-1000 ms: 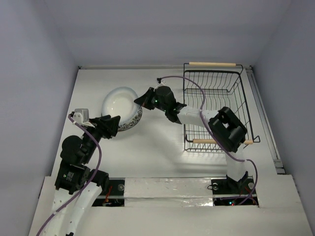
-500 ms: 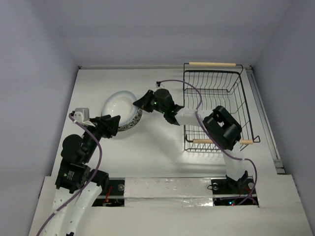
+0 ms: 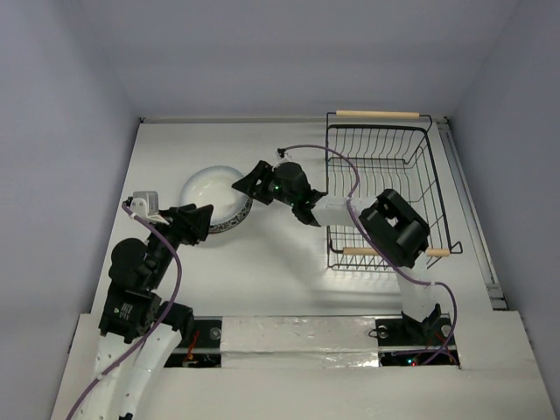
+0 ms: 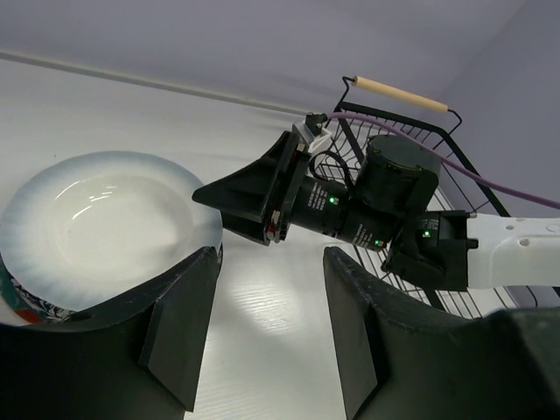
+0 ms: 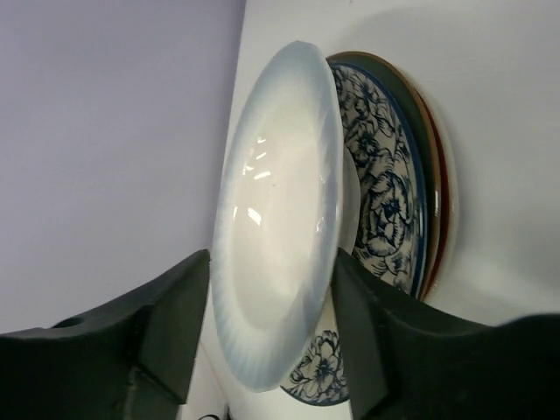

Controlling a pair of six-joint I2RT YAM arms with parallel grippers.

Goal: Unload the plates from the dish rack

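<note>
Though nearly finished, shows white plate [image 5: 276, 166] atop stack of plates [image 5: 389, 197] left of empty dish rack [image 3: 435, 188], right gripper [image 5: 271, 262] released around its rim, left gripper [image 4: 271, 254] half-open, holding nothing.

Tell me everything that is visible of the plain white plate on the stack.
The white plate is round, glossy like glazed ceramic, with a shallow well and a wide, faintly ribbed rim that looks slightly bluish. It is empty and lies face up on top of the blue floral plate, on the table left of the dish rack. The right gripper stands open at its rim; contact cannot be judged.
</note>
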